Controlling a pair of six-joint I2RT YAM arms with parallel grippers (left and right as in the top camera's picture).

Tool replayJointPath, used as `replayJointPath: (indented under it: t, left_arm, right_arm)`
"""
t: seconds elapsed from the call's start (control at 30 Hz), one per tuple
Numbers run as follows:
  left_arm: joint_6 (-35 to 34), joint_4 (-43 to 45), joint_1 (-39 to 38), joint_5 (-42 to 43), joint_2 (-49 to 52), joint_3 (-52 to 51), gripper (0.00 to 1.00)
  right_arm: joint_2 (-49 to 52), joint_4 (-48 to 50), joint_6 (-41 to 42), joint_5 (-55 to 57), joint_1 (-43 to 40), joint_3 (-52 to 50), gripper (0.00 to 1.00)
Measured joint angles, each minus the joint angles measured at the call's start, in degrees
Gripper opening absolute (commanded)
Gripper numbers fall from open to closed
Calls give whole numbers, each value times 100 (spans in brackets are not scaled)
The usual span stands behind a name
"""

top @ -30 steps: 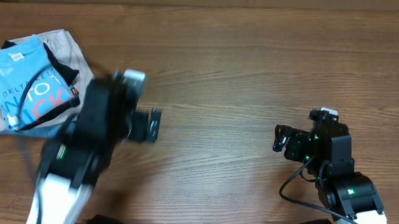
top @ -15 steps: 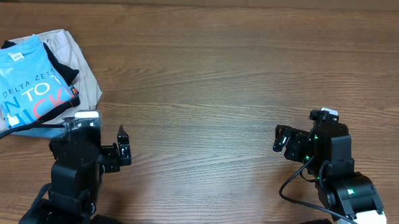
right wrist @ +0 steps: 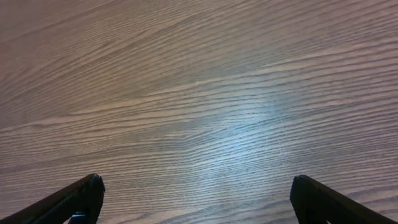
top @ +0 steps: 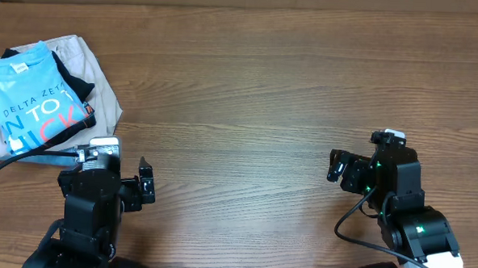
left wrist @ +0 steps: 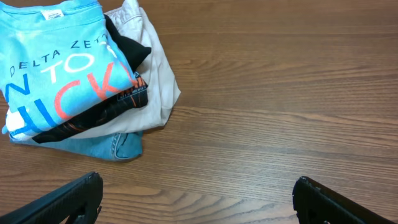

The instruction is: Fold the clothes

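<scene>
My L claw (top: 146,181) at 7 & R claw (top: 334,166) at 4 gape empty; blue tee (top: 26,100) sits at 10 o'clock atop a black garment (top: 75,82), so a deep pinch may drag both.

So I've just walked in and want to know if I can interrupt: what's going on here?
Nothing is being handled right now. The light blue T-shirt lies folded on top of a small pile with a black garment and a beige garment at the far left of the table. The left gripper sits open near the pile, touching nothing. The right gripper is open over bare wood on the other side.
</scene>
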Motion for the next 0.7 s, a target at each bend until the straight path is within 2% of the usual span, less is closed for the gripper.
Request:
replayJointPath:
  t: [0.2,0.4,0.7]
  left_arm:
    - [0,-2,0,0,0,0,100]
    - [0,-2,0,-17,-2,0,100]
    - [0,-4,0,-37,-2,-2,100]
  right_arm:
    - [-525,-63,0,-2,-179,-46,100]
    - [-1637,-216,-205,66,-391,-105,100]
    - [-3611,881,-654,37,-422,-1401,100]
